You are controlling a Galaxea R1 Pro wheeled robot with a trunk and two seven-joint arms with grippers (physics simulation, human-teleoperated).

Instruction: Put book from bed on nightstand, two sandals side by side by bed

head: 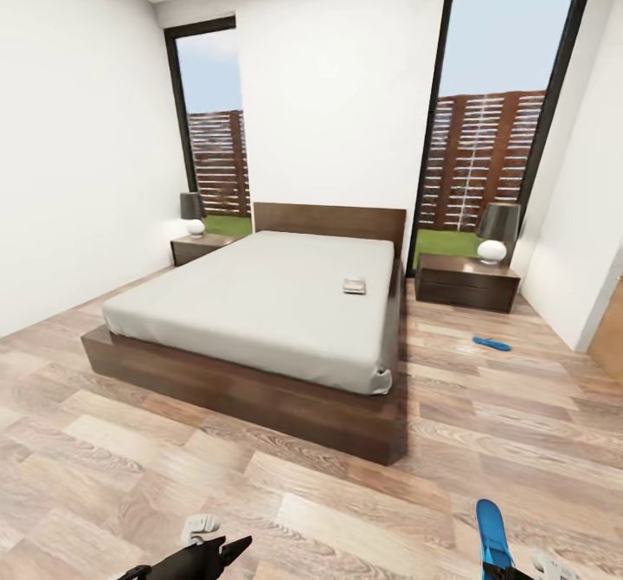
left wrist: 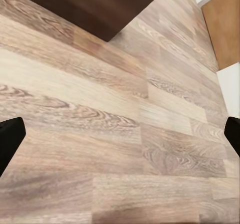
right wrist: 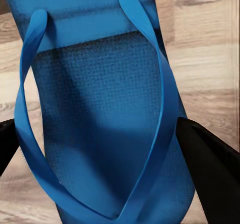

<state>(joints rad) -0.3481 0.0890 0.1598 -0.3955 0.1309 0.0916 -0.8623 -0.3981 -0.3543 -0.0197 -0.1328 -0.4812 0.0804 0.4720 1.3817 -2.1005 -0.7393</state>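
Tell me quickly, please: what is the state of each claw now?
Left claw: open, holding nothing, over the wood floor.
Right claw: closed on a blue sandal.

1. The left gripper (head: 227, 551) is seen low in the head view, its black fingers (left wrist: 10, 139) spread wide apart with nothing between them.
2. The right gripper (head: 506, 573) is closed on a blue sandal (right wrist: 107, 119).
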